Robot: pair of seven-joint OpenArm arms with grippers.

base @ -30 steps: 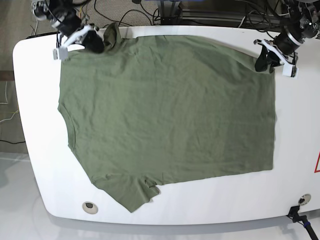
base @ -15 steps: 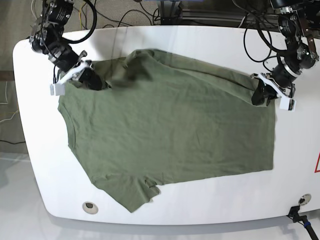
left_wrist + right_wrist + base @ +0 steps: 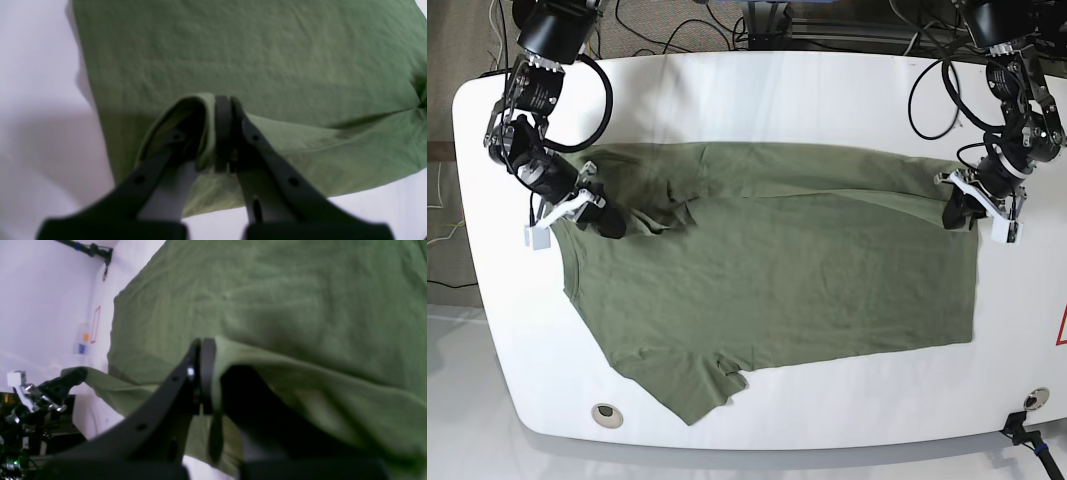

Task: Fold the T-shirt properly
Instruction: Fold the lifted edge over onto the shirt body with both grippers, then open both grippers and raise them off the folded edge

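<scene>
A white, rounded-corner table fills the base view, with dark cables and equipment bunched beyond its far edge. Bare tabletop runs in a broad band along that far side, in narrower strips to either side, and along the near edge, where a small round dark fitting sits in the surface.

Spread across the middle lies the large plain olive-green short-sleeved cotton T-shirt, matte and softly wrinkled. Its far edge is lifted and turned over toward the near side, making a long doubled band from one gripper to the other; the rest lies flat. One short sleeve sticks out toward the near edge, its hem slightly rumpled. The straight hem side stops short of the table's edge on the base view's right.

The left gripper, with smooth black tapered fingers, is clenched on a rolled fold of the T-shirt's corner, cloth pinched between its pads. The right gripper, of the same black make, is likewise closed on the fabric edge, the cloth draping over one finger. In the right wrist view the raised edge stretches away to the other gripper.
</scene>
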